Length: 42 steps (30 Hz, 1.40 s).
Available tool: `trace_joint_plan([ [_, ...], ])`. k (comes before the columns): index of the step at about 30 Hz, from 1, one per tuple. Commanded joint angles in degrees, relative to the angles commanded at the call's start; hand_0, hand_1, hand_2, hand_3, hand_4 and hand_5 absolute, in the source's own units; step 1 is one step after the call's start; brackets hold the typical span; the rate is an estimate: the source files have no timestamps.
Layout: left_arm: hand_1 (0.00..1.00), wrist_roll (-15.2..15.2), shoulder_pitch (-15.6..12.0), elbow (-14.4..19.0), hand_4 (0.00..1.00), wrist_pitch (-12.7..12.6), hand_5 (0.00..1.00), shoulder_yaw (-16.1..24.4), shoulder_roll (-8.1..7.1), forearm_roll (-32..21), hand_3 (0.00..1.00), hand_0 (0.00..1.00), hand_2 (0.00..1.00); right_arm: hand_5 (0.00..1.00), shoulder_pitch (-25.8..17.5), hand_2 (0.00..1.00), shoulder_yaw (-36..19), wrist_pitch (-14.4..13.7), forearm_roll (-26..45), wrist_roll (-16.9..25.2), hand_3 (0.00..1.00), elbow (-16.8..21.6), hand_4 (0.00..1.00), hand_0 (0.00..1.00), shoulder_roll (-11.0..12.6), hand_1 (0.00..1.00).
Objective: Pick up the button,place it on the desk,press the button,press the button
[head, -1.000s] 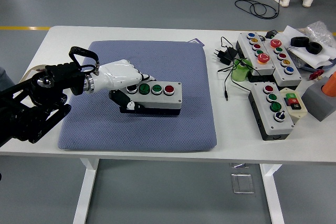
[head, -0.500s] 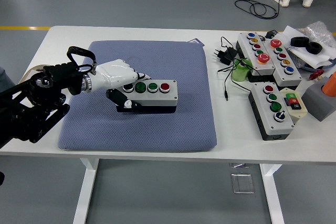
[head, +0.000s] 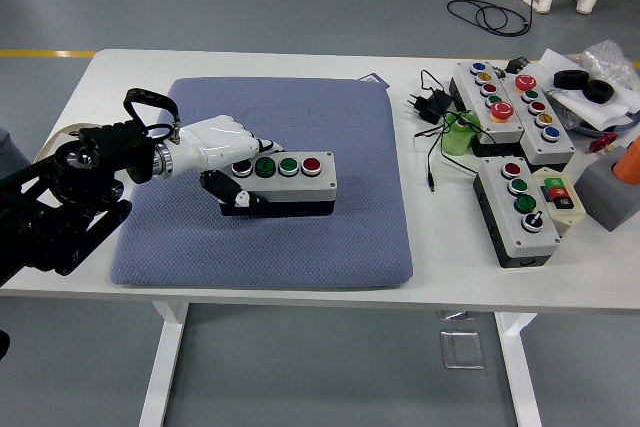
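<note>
On the blue-grey quilted cushion mat (head: 300, 237) that covers the left half of the white worktop (head: 250, 62), you see the grey rectangular button box with four round push buttons (head: 285, 175) lying flat, its long side running left to right. From left to right its buttons are one dark, two green and one red. Your left hand (head: 222, 152), white and glossy at the end of the black arm, is closed around the left end of this box: the fingers lie curled over the top near the first button, and the thumb presses on the front side below. To the right of the mat, directly on the worktop, you find a second grey button box with four buttons and a green and red switch (head: 525, 205), and behind it two long grey panels with many coloured buttons (head: 510, 102). A black plug adapter with thin cable (head: 428, 105) lies just beside these panels.
</note>
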<state>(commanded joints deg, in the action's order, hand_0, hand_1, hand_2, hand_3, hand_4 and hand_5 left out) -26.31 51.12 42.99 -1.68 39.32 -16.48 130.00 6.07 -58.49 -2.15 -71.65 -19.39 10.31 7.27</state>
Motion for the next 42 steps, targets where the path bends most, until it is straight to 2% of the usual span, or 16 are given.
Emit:
trace_joint_plan([
  [3, 0.781, 0.0, -0.1, 0.2, 0.468, 0.7, 0.002, 0.2, -0.09, 0.0, 0.839, 0.724, 0.808, 0.259, -0.1, 0.69, -0.1, 0.0, -0.1, 0.1, 0.592, 0.0, 0.39, 0.659, 0.0, 0.644],
  [4, 0.882, 0.0, -0.1, 0.2, 0.603, 0.9, 0.008, 0.2, -0.11, 0.0, 0.894, 0.891, 0.906, 0.256, -0.1, 0.691, -0.1, 0.0, -0.1, 0.1, 0.592, 0.0, 0.391, 0.659, 0.0, 0.646],
  [9, 0.882, 0.3, -0.4, 0.4, 0.603, 2.8, 0.008, 0.0, -0.25, 0.0, 0.894, 0.891, 0.906, 0.256, -0.3, 0.691, -0.2, 0.0, -0.2, 0.2, 0.592, 0.0, 0.391, 0.659, 0.1, 0.646],
  [10, 0.945, 0.4, -0.5, 0.4, 0.966, 3.0, 0.361, 0.0, -0.27, 0.0, 0.954, 0.971, 0.991, 0.255, -0.3, 0.69, -0.2, 0.0, -0.2, 0.2, 0.592, 0.0, 0.392, 0.659, 0.1, 0.646],
  [15, 0.945, 0.8, -1.0, 0.4, 0.966, 4.5, 0.361, 0.6, -0.49, 0.0, 0.954, 0.971, 0.991, 0.255, -0.3, 0.69, -0.1, 0.1, -0.1, 0.2, 0.592, 0.0, 0.392, 0.659, 0.1, 0.646],
  [16, 0.958, 0.9, -1.0, 0.4, 0.998, 4.9, 0.531, 0.8, -0.54, -0.2, 0.972, 0.984, 0.998, 0.253, -0.3, 0.689, -0.1, 0.1, -0.1, 0.2, 0.593, 0.0, 0.394, 0.659, 0.1, 0.646],
  [21, 0.958, 1.6, -1.1, 0.5, 0.998, 7.1, 0.531, 1.3, -0.84, -2.8, 0.972, 0.984, 0.998, 0.253, -0.2, 0.689, -0.2, 0.1, -0.2, 0.3, 0.593, 0.0, 0.394, 0.659, 0.1, 0.646],
  [22, 0.99, 1.7, -1.0, 0.6, 0.998, 7.5, 0.549, 1.3, -0.88, -3.2, 0.993, 0.998, 0.998, 0.251, -0.2, 0.689, -0.3, 0.1, -0.2, 0.3, 0.593, 0.0, 0.395, 0.66, 0.1, 0.646],
  [30, 0.998, 2.2, -1.6, 1.8, 0.998, 8.7, 0.544, 2.9, -1.26, -7.5, 0.998, 0.998, 0.998, 0.249, 0.1, 0.69, -0.2, 0.1, -0.1, 0.3, 0.592, 0.0, 0.397, 0.659, 0.0, 0.646],
  [33, 0.998, 2.1, -2.0, 3.4, 0.998, 9.7, 0.544, 4.3, -1.74, -7.9, 0.998, 0.998, 0.998, 0.249, 0.1, 0.69, -0.2, 0.1, 0.0, 0.3, 0.592, 0.0, 0.397, 0.659, 0.0, 0.646],
  [39, 0.991, 2.4, -4.1, 11.5, 0.998, 12.3, 0.548, 12.3, -3.43, -7.3, 0.998, 0.998, 0.998, 0.248, 0.2, 0.69, -0.5, 0.0, -0.2, 0.4, 0.593, 0.0, 0.398, 0.661, 0.1, 0.647],
  [40, 0.793, 2.9, -4.6, 13.3, 0.992, 11.9, 0.73, 13.7, -3.62, -7.7, 0.947, 0.82, 0.879, 0.248, 0.2, 0.688, -0.5, 0.0, -0.3, 0.4, 0.593, 0.0, 0.398, 0.66, 0.1, 0.647],
  [42, 0.793, 3.5, -5.1, 15.6, 0.992, 11.0, 0.73, 14.7, -3.72, -8.7, 0.947, 0.82, 0.879, 0.248, 0.2, 0.688, -0.6, 0.0, -0.3, 0.4, 0.593, 0.0, 0.398, 0.66, 0.1, 0.647],
])
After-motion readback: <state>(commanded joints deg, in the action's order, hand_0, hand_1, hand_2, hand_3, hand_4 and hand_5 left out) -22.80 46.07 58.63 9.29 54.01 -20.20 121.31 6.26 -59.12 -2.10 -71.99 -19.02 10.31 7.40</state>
